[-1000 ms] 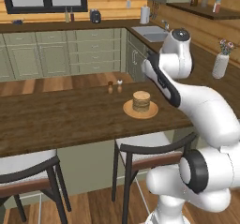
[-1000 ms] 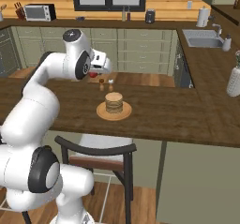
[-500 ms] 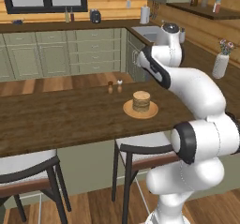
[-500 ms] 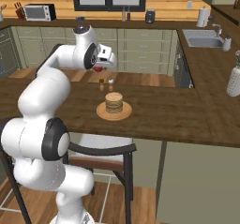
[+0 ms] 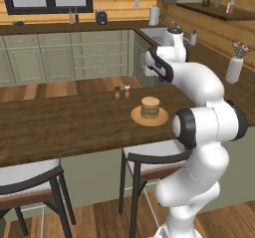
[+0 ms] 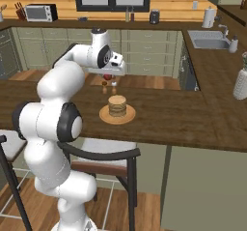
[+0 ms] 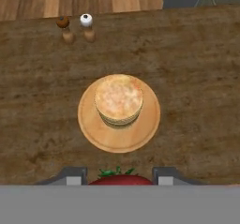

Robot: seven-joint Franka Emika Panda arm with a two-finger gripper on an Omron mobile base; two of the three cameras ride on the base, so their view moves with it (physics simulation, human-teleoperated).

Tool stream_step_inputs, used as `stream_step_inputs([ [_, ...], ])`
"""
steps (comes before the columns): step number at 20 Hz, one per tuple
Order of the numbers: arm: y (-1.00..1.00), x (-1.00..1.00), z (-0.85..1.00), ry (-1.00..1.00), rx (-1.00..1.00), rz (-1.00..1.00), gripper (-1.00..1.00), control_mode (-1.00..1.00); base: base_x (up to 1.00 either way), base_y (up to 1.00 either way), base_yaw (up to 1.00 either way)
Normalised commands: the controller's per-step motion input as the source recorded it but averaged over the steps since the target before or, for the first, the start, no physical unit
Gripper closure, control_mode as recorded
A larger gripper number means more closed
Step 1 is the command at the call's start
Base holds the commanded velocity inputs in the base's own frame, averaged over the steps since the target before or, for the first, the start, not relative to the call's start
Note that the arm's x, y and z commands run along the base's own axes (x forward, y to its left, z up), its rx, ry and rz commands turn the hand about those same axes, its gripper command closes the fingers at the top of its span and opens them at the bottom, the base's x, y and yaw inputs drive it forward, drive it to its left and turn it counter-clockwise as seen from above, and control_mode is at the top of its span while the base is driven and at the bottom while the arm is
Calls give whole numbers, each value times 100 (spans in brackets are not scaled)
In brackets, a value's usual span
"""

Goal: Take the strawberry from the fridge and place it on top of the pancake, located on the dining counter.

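While the white arm arches high over the dining counter (image 5: pixel 64 127), its elbow swings up and the forearm reaches across the dark wooden surface, hand turned to face straight down. From the right base view the claw (image 6: pixel 108 76) hangs above the far side of the surface, just behind the plate and close over two little shakers (image 6: pixel 109 87). And look at the hand view: the claw (image 7: pixel 120 177) is clamped on the strawberry (image 7: pixel 120 178), red flesh and green leaves wedged between the two dark finger tips at the bottom edge!

Below it, the round orange-tan plate (image 7: pixel 145 129) sits flat on the wood, and the pancake (image 7: pixel 119 99) stack rests in the middle of it, bare on top. The strawberry is up in the air, off to one side of the stack, touching nothing but the fingers.

Beyond the plate stand the two shakers, one brown-capped, one white-capped, side by side and upright. No readable writing on anything here.
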Motion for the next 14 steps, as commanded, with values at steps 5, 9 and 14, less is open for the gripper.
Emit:
stream_step_inputs([
  [5, 0, 49, -59, -1, -1, 0, 100, -100, 0, 0, 0],
  [9, 8, 64, -69, 0, -13, 0, 100, -100, 0, 0, 0],
  [14, 0, 20, -45, 0, -5, 0, 100, -100, 0, 0, 0],
])
